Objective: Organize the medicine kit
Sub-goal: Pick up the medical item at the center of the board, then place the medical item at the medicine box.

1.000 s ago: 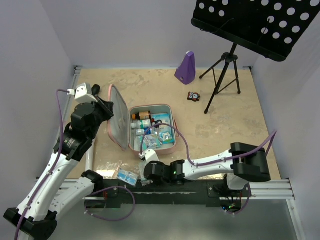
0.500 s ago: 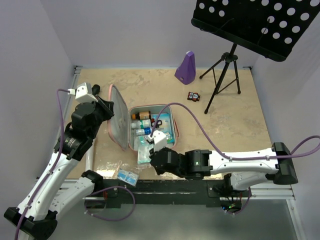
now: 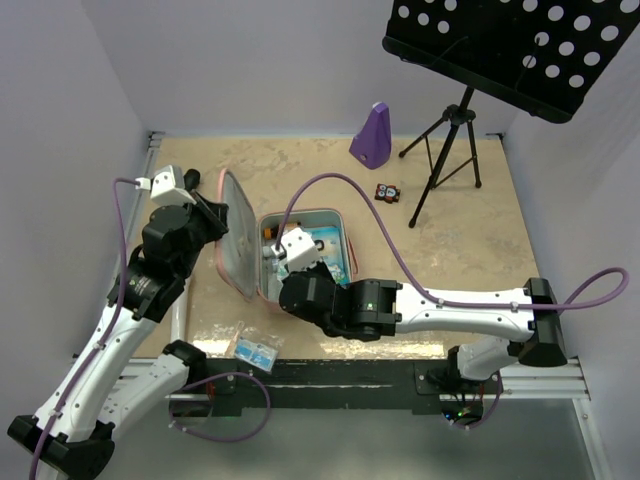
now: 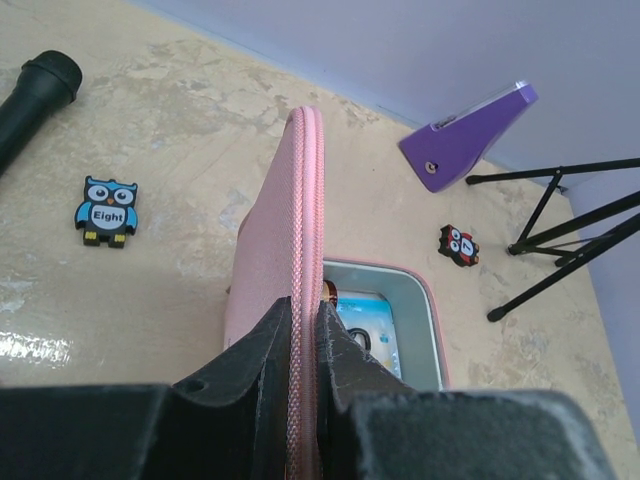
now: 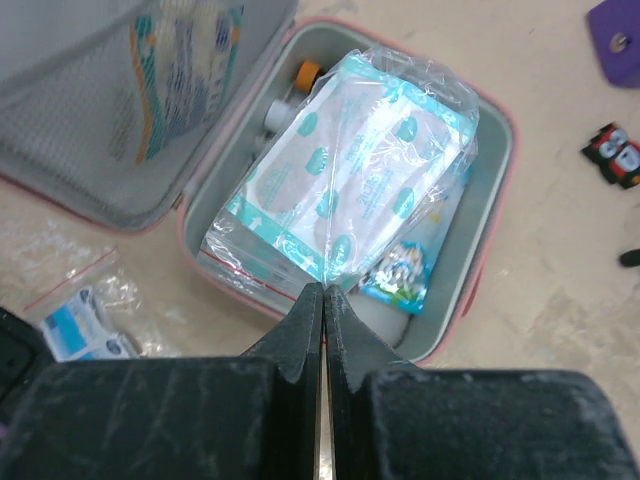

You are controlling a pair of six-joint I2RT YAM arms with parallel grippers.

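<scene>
Sandy tabletop [image 3: 450, 250], walled in pale lilac. At far left, the left gripper [image 4: 303, 312] pinches the zip rim of the upright lid [image 4: 285, 240], propping open the pink medicine kit [image 3: 349, 240], which sits left of centre on the table. The case looks light and semi-stiff, and its hinged lid is likely to flop if released, so the firm zip edge is the sensible place to hold it. Over the open tray, the right gripper [image 5: 323, 292] has its fingers pressed together on the film of a clear packet [image 5: 350, 170], which looks crinkly and liable to slip. A small bag [image 3: 255, 350] lies near the front edge. A purple metronome [image 3: 372, 135] and a music stand [image 3: 500, 40] stand at right. A second earlier the right arm was low beside that bag; it has since swung over the kit, while the left is unchanged.
</scene>
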